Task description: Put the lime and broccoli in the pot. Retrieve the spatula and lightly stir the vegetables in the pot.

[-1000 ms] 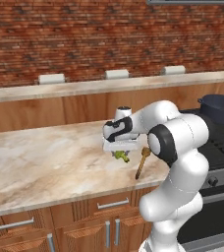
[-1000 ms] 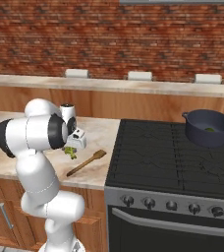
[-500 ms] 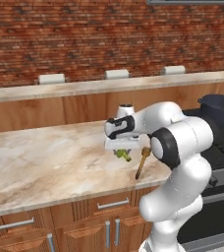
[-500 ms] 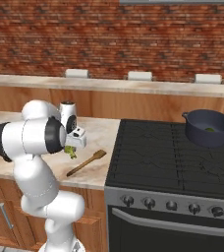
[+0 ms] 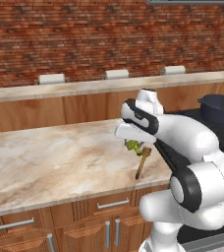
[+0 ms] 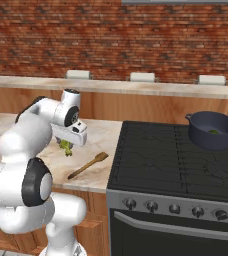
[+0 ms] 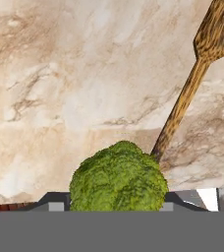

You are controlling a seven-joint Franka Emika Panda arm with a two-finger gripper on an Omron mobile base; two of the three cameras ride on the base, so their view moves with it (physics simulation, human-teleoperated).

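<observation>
The gripper pinches the broccoli above the counter, and a loose hold could drop it before the far pot.

Broccoli under white arm – spatula beside it on counter.

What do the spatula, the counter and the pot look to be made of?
Spatula: wood, matte, with visible brown grain.
Counter: polished stone, likely marble, with beige veining.
Pot: probably dark coated metal, smooth navy-grey surface, though the render leaves that open.
</observation>
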